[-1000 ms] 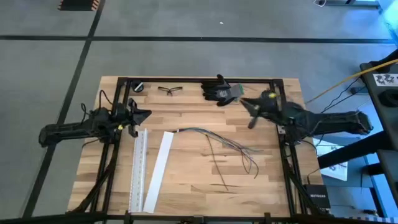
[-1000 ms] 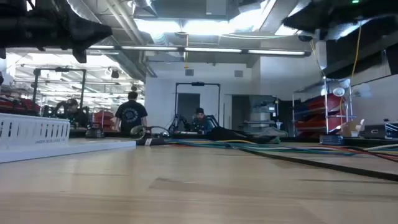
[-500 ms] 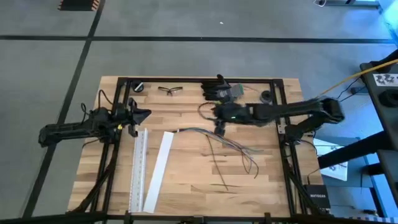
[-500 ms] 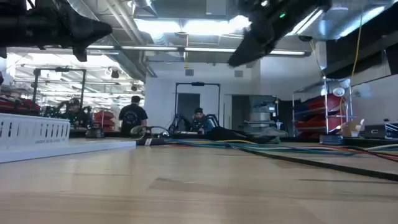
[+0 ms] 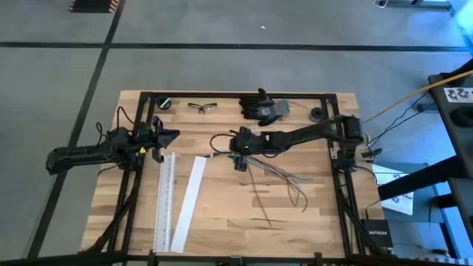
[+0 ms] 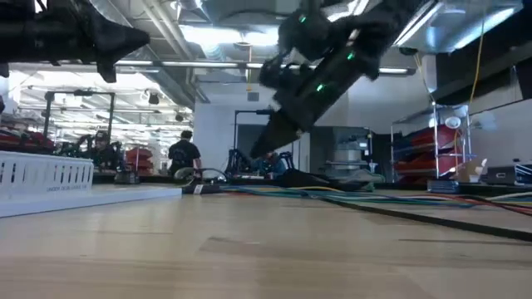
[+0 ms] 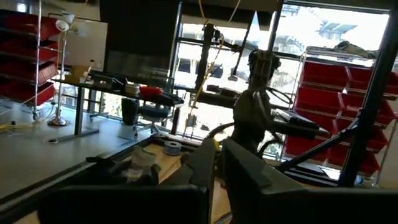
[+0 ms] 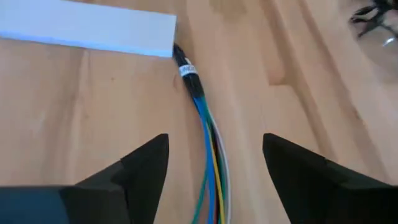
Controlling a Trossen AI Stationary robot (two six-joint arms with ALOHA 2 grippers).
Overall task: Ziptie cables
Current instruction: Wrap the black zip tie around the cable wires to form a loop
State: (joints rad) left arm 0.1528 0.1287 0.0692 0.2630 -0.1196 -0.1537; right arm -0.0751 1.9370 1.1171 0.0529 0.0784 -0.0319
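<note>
R gripper, fingers spread wide, hangs over bound end of the cables mid wood-plank counter, beside flat white strip. L gripper nearly pressed together, far left.

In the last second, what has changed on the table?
The right arm swung from the table's right edge toward the middle; its open claw now hangs over the bound end of the cables. Nothing was grasped. The left claw, cables and white strips stayed put.
</note>
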